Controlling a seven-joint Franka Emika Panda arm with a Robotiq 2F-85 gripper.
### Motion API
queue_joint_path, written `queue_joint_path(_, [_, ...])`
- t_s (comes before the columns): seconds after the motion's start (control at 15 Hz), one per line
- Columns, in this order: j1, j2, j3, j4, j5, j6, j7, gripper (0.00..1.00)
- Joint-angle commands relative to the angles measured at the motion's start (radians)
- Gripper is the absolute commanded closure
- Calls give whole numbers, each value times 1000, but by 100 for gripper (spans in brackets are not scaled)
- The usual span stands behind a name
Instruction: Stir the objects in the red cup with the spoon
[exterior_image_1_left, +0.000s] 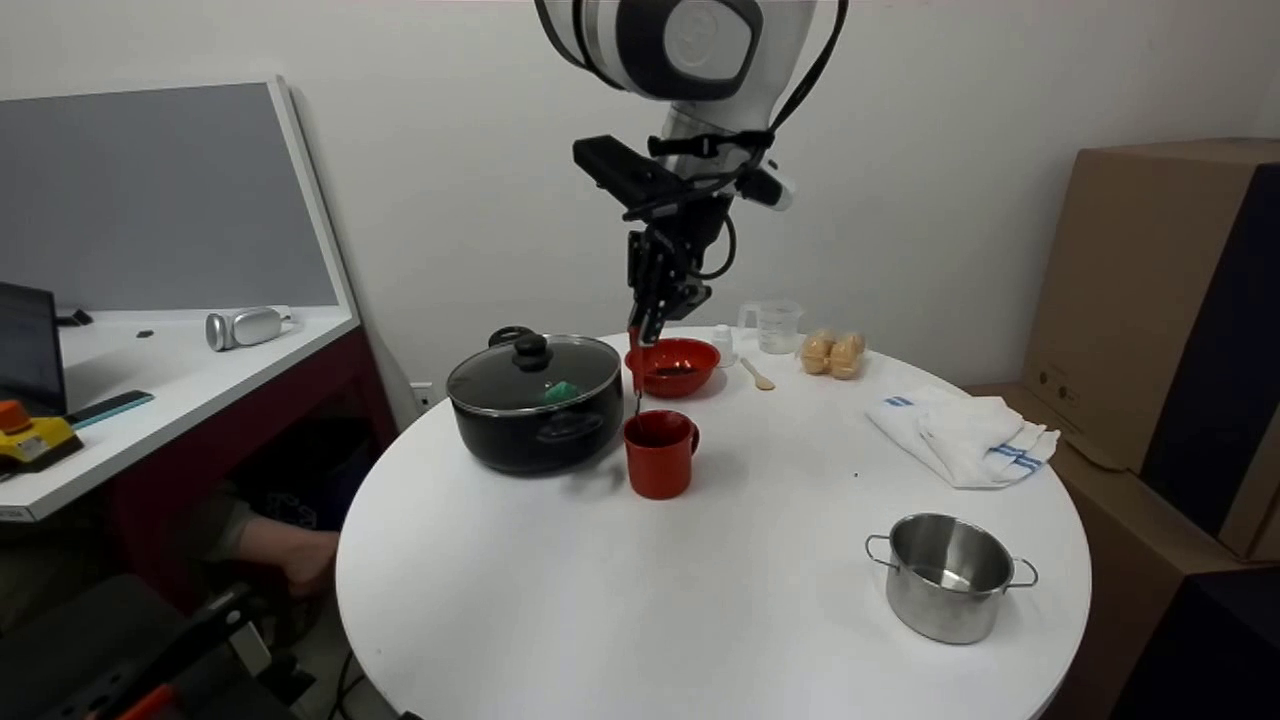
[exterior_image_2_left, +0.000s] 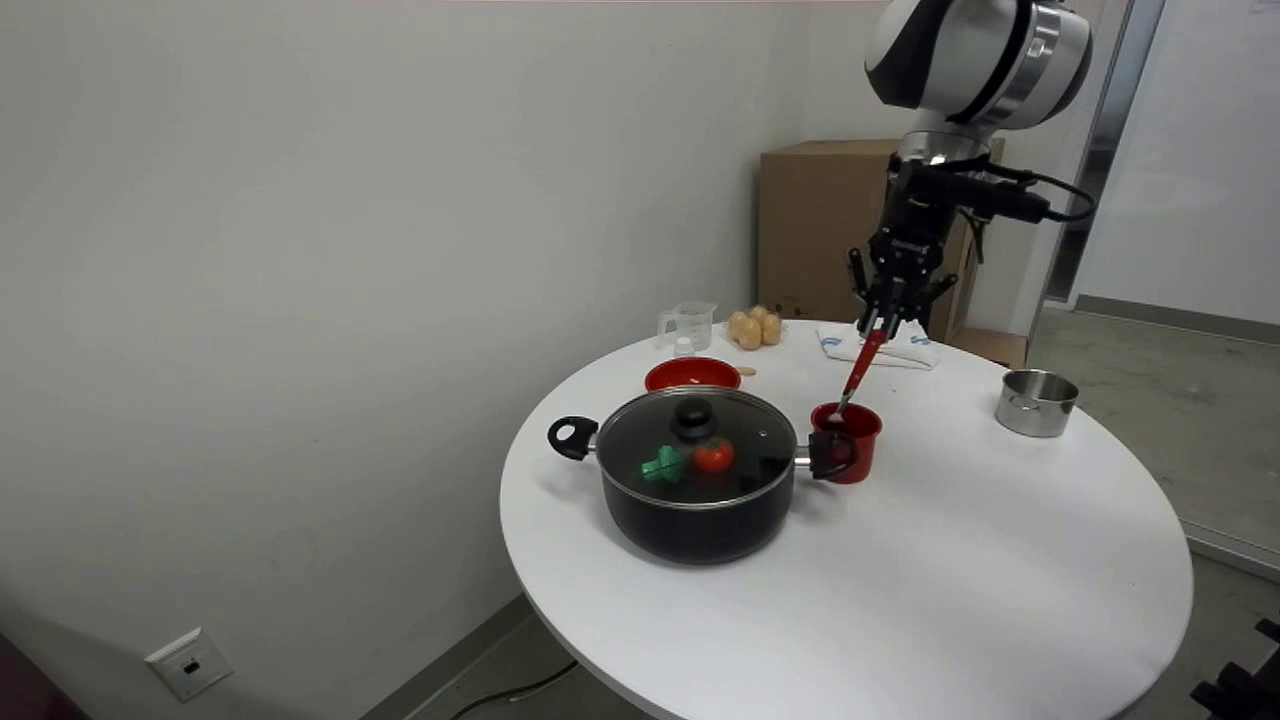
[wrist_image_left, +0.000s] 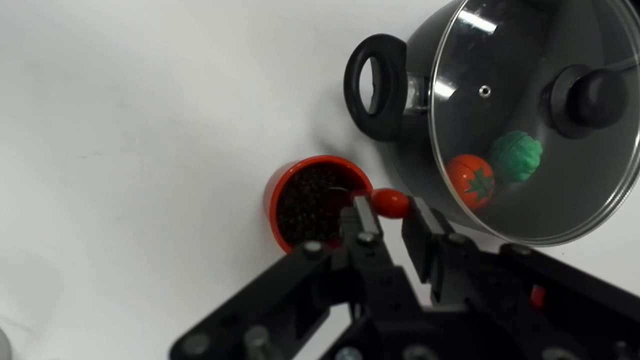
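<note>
Wrist view: jaws closed on the handle of the red-handled spoon (wrist_image_left: 390, 202), one jaw each side, just right of centre in the frame. Red cup (wrist_image_left: 273, 197) sits about mid-frame, mouth up, small dark pieces (wrist_image_left: 305, 207) inside, bean-like but too small to name for sure. Spoon runs from the jaws into the cup's mouth. How deep its bowl sits I can't make out, too dim in there.

Both exterior views agree: cup stands upright on the white bench (exterior_image_1_left: 560, 600), spoon slanting up out of it to the jaws. Lidded black pot (exterior_image_1_left: 520, 450) is just beside it, left of the cup in both frames.

Step in hand, my call: stirring, or the very start of it; pickup and moving to the cup look done. Whether the spoon is sweeping right now I can't tell.

Next move likely calls for keeping that pinch, sinking the bowl a touch if it's shallow, then small, slow circles inside the rim. Nothing seems to brace the cup, so a hard push on its wall could slide or tip it. Pot's handle, upper right of the wrist frame, leaves little swing that way.
</note>
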Motion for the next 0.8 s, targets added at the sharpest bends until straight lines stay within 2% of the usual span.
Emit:
queue_joint_path(0.0, [17, 13, 18, 17, 42, -36, -42, 92])
queue_joint_path(0.33, [11, 37, 28, 12, 84, -72, -57, 92])
queue_joint_path(0.73, [-55, 52, -12, 9, 160, -63, -47, 92])
